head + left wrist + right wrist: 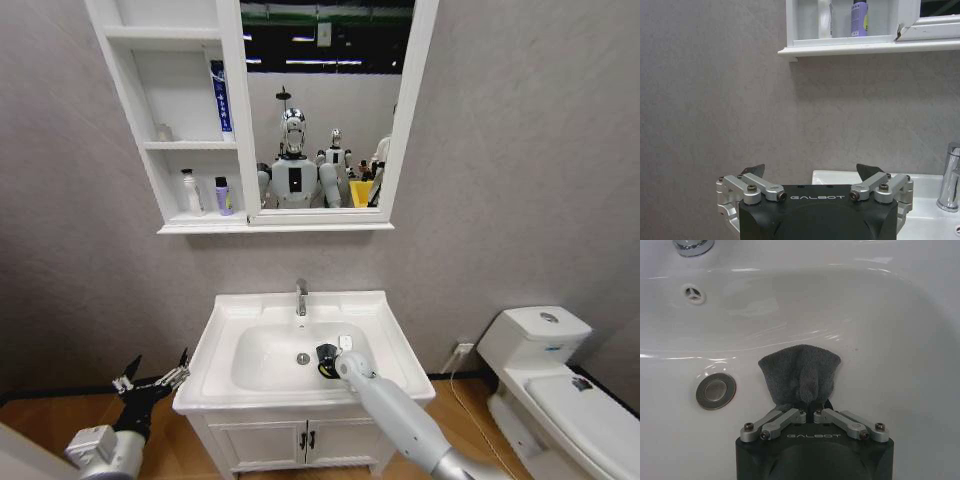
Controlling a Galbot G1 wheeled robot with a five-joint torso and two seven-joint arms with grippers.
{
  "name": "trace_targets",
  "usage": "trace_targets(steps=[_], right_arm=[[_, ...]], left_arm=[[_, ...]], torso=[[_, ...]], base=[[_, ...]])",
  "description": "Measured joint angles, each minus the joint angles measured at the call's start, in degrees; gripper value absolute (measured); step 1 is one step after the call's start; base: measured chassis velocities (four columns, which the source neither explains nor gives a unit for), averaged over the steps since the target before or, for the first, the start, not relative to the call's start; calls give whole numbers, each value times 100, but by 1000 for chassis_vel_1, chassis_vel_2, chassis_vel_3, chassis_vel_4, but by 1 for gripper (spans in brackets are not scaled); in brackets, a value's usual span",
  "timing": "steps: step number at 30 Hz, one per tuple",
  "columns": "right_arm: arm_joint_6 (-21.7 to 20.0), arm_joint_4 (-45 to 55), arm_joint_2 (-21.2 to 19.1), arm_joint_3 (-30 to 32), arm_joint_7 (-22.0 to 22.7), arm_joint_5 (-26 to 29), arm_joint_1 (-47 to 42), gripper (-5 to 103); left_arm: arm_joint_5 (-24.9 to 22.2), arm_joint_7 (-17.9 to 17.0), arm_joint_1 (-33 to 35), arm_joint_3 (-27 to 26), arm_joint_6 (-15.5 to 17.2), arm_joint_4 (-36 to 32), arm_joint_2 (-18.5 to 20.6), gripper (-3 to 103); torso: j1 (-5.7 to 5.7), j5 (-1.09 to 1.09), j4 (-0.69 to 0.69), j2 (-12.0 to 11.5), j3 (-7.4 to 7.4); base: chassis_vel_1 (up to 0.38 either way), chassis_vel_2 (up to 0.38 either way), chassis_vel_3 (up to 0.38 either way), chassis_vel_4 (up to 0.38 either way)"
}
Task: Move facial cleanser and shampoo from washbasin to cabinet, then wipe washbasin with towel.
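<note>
Right end effector (811,409): it was down inside the bowl of the washbasin (385,320), and its two fingers were pinched shut on the towel (800,374).
Towel: the small dark grey cloth hung from the fingers and lay against the white bowl, just to the right of the drain (715,390).
Right arm (400,415): it reached from the near right, over the front edge of the basin, and into the bowl.
Left end effector (152,377): it was held in the air just left of the washbasin, near the front left corner, and it touched nothing. Its fingers (753,171) were spread wide apart.
Washbasin: it was white with an oval bowl, and it sat on a white cupboard with two doors (300,440).
Tap (301,296): the shiny tap stood at the far middle of the basin.
Cabinet (190,226): the white unit hung on the wall above the basin, with open shelves on the left and a mirror (325,100) on the right.
Bottom shelf: a white bottle (191,191) and a purple bottle (223,196) with a dark cap stood side by side.
Middle shelf: a blue and white tube (219,96) stood at its right side.
Toilet (560,385): it stood on the floor, well to the right of the basin.
</note>
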Motion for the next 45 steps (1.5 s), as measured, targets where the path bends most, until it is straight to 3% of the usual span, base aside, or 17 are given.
trace_targets(steps=[11, 20, 29, 36, 45], right_arm=[[78, 184, -430, 204, 132, -79, 36, 2], [112, 232, -415, 161, 148, -237, 4, 2], [168, -132, 16, 148, -58, -437, -65, 2], [393, -869, 558, 8, -692, -759, 138, 2], [626, -1488, 1018, 27, -987, -1124, 311, 2]], left_arm=[[0, -1, 0, 0, 0, 0, 0, 100], [0, 0, 0, 0, 0, 0, 0, 100], [0, 0, 0, 0, 0, 0, 0, 100], [0, 0, 0, 0, 0, 0, 0, 100], [0, 0, 0, 0, 0, 0, 0, 100]], torso=[[0, 0, 2, 1, -1], [0, -3, -2, 0, -1], [0, -3, -1, 1, -1], [-1, -3, -1, 1, -1], [-1, -2, 0, 2, -2]], base=[[0, 0, 0, 0], [0, 0, 0, 0], [0, 0, 0, 0], [0, 0, 0, 0], [0, 0, 0, 0]])
